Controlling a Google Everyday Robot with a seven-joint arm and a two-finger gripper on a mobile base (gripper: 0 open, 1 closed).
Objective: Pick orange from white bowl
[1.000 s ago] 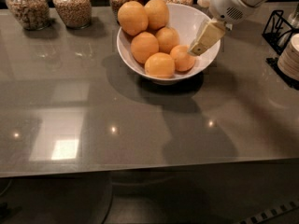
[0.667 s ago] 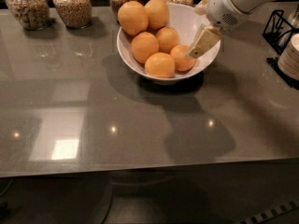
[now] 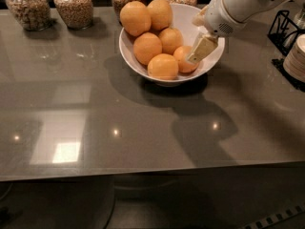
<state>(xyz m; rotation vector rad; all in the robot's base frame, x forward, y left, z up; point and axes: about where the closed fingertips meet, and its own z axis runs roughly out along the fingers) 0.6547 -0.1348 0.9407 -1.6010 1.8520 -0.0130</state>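
The orange [image 3: 183, 59] to take is the small, reddish one, low in the bowl [image 3: 187, 19] on the side facing the bench's right edge. It is wedged against the bowl wall, with 2 other fruits touching it. The gripper [image 3: 199, 52] hangs at that same side, angled down from the far right corner, its tip touching or just beside the orange. I cannot tell how far it is open, but it has hold of nothing.

I'd judge the orange firm and fairly light, with a smooth, waxy skin. Being round, it could slip or roll out of a shallow pinch. The best hold looks to be across its widest part, from above. The side toward the wall leaves little room.

The bowl stands near the far edge, right of the middle, and holds 6 oranges, 2 piled high at the back. It is glossy and could skid if pushed. 4 jars [image 3: 74, 5] of grain line the far edge, from the far left corner to behind the bowl.
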